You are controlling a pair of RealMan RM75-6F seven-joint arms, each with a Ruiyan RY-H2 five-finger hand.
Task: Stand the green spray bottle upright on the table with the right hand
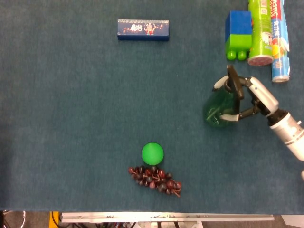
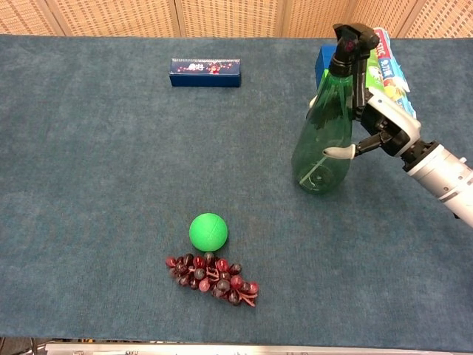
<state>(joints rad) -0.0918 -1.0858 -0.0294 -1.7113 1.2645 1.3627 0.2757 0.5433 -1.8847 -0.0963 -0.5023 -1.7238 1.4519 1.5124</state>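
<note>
The green spray bottle (image 2: 322, 140) with a black trigger head stands on its base on the blue table (image 2: 111, 163), at the right side. It leans a little to the right, toward my right hand (image 2: 386, 127). That hand grips the bottle around its upper body, with one white fingertip across the front and the others behind the neck. From above, in the head view, the green spray bottle (image 1: 217, 111) shows as a green round with my right hand (image 1: 251, 97) curled around it. My left hand is in neither view.
A dark blue box (image 1: 143, 29) lies at the back middle. A green ball (image 1: 152, 153) and a bunch of dark grapes (image 1: 154, 179) sit near the front edge. A blue-green block (image 1: 238, 34) and two snack cans (image 1: 261, 31) lie just behind the bottle.
</note>
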